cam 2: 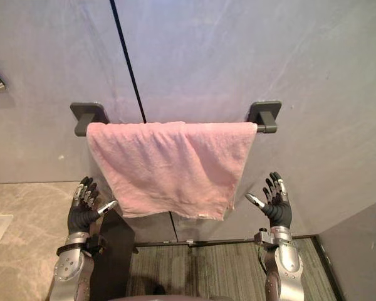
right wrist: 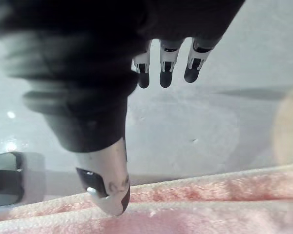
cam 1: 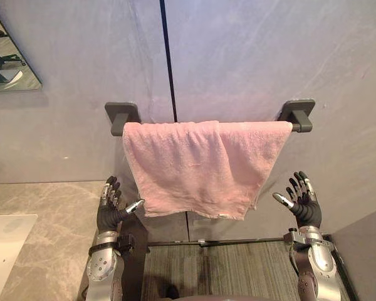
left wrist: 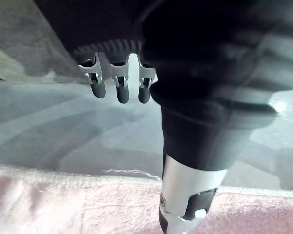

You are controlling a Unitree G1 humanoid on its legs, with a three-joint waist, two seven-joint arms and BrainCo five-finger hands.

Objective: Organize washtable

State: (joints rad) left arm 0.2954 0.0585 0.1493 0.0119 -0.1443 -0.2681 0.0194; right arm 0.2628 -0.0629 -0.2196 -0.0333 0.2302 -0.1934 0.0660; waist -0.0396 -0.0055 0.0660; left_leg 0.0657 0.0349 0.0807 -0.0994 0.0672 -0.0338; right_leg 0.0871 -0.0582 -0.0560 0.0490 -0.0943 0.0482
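Observation:
A pink towel (cam 1: 200,166) hangs folded over a dark wall rail (cam 1: 299,125), its lower edge slanting down to the right. My left hand (cam 1: 113,210) is raised just left of the towel's lower corner, fingers straight and spread, thumb close to the cloth. On the other side my right hand (cam 1: 304,200) is held up a little apart from the towel's right edge, also open and holding nothing. In the wrist views the towel (left wrist: 63,204) (right wrist: 210,200) lies past each thumb.
A grey panelled wall (cam 1: 250,56) with a dark vertical seam backs the rail. A marble washtable top (cam 1: 44,219) with a white basin (cam 1: 3,251) lies at the lower left. A mirror corner (cam 1: 6,63) shows upper left. Striped flooring (cam 1: 238,269) lies below.

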